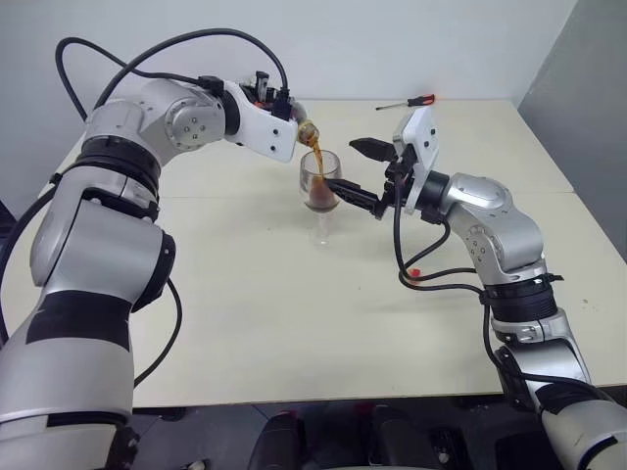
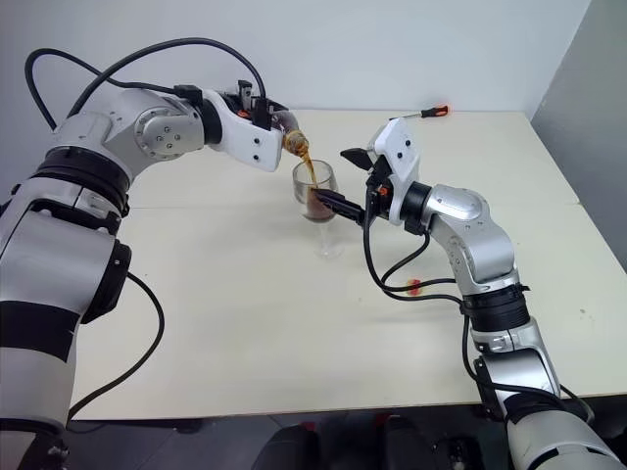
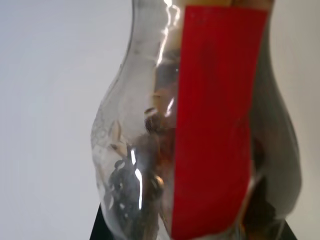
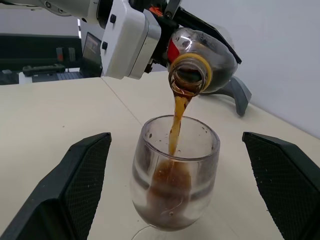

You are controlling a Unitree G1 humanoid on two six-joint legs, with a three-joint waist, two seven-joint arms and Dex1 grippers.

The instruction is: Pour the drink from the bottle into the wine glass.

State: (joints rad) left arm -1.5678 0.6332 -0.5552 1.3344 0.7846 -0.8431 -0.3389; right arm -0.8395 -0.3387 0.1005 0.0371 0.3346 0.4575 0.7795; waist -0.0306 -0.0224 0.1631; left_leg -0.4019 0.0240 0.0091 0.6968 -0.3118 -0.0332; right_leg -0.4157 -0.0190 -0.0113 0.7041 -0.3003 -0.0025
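The left claw (image 4: pixel 165 22) is clamping the bottle (image 4: pixel 202 60) and tipping it mouth-down above the wine glass (image 1: pixel 320 181), so the drink (image 4: pixel 175 125) is falling in a thin brown stream straight into the bowl. The bottle's mouth is sitting just over the rim, probably to keep the stream from splashing. The glass is standing upright on the cream counter (image 1: pixel 294 323), partly filled. The right claw (image 4: pixel 175 185) is waiting with its fingers (image 4: pixel 80 185) spread wide either side of the bowl, not touching it, seemingly guarding against a tip-over. A red-handled screwdriver (image 1: pixel 407 102) is lying well apart at the counter's far edge.
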